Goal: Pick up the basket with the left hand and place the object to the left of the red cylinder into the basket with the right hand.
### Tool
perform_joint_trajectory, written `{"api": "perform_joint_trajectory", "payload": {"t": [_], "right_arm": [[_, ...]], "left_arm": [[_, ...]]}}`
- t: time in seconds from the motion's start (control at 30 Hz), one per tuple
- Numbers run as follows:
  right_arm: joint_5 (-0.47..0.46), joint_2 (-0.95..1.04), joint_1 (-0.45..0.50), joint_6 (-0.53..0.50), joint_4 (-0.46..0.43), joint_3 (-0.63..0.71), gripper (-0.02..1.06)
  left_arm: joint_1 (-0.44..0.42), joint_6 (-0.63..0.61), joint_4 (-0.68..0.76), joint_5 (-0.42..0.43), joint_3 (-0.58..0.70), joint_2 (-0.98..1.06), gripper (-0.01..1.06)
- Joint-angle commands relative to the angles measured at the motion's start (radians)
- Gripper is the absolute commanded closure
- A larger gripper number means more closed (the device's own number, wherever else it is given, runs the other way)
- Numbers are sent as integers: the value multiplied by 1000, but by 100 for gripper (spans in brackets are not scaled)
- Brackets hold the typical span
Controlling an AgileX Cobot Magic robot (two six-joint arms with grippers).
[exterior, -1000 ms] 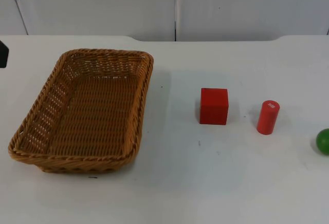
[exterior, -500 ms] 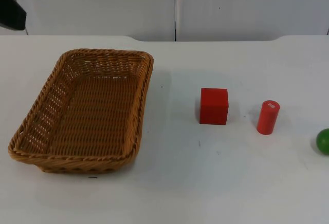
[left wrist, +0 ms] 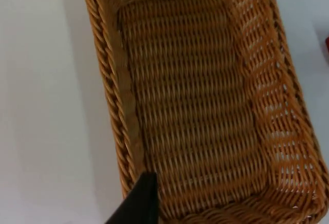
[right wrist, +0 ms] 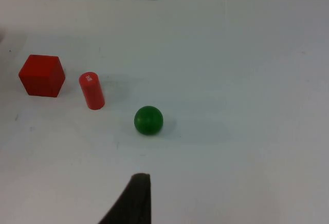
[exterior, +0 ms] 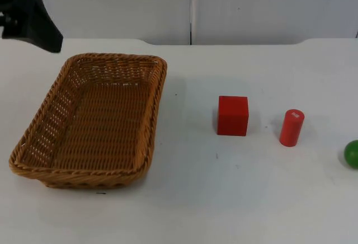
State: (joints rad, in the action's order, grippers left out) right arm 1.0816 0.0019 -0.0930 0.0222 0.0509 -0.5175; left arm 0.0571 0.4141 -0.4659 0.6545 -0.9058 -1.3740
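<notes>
Basket [exterior: 89, 122], woven wicker, sat on the white table [exterior: 184, 210], nothing in it. Left gripper [exterior: 33, 23] hung above the table off the basket's far left corner, not touching it; could not tell how wide its jaws stood. Red cube [exterior: 232, 116] stood upright just left of the red cylinder [exterior: 291, 127], well apart from the basket. Green ball [right wrist: 148, 120] lay near the cylinder on its other side. Right gripper [right wrist: 134, 203] hovered over bare table near the ball; jaw state could not be told.
</notes>
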Motion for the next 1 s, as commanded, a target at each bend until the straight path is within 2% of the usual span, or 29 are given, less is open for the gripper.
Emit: {"api": "perform_joint_trajectory", "payload": {"t": [0.0,0.27,0.47,0.57,0.73,0.97], "right_arm": [[-2,-2,11,-12,-5,2,-1],[-2,-2,11,-12,-5,2,-1],[-2,-2,11,-12,-5,2,-1],[-2,-2,11,-12,-5,2,-1],[-2,-2,11,-12,-5,2,-1],[-2,-2,11,-12,-5,2,-1]], "left_arm": [[2,10,-19,-14,-23,-70,0],[2,22,-13,-12,-80,-199,0],[2,24,-5,-7,-178,-291,0],[2,24,2,12,-231,-328,0],[-18,2,20,94,-348,-437,0],[-84,-37,13,117,-386,-529,0]]}}
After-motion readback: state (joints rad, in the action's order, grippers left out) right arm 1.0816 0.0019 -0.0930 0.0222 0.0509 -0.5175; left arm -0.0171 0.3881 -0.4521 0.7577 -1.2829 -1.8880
